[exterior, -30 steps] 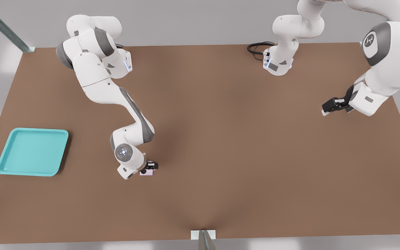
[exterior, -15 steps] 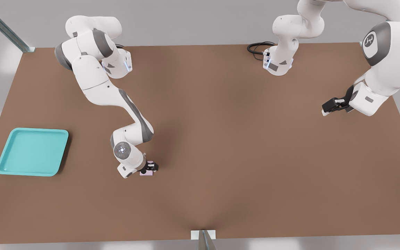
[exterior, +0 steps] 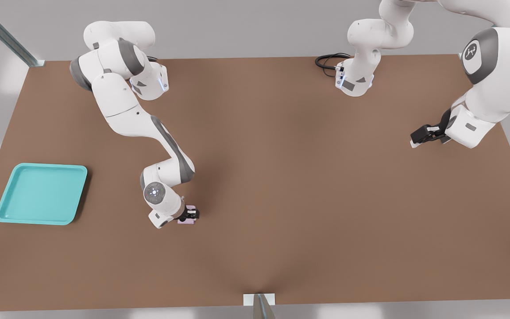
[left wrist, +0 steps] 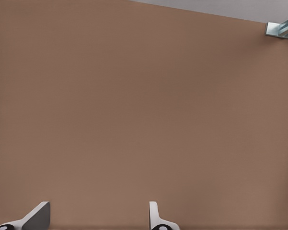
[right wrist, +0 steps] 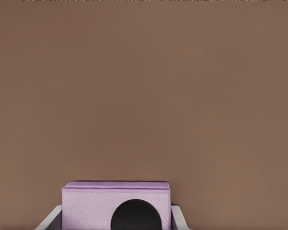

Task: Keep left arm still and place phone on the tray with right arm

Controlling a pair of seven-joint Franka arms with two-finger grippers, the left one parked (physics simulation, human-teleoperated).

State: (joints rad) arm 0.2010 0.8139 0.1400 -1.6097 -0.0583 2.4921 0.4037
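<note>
The pale pink phone (exterior: 187, 221) lies flat on the brown table (exterior: 308, 186), right of the turquoise tray (exterior: 41, 193) in the front view, a good arm's width from it. My right arm's gripper (exterior: 189, 215) is down over the phone, mostly covering it. In the right wrist view the phone (right wrist: 116, 203), one black lens showing, sits between the two fingertips (right wrist: 49, 221), which stand close against its two sides. The gripper (right wrist: 116, 223) looks closed on the phone. Nothing lies in the tray.
A black cable (exterior: 327, 61) coils at the table's far edge beside the other arm's base. A metal bracket (exterior: 259, 300) sits at the middle of the near edge, and a metal strut (exterior: 5, 34) at the far left corner.
My right arm's wrist has sunk lower over the phone, and the gripper has shifted slightly toward the front view's left. The phone and tray have not moved.
</note>
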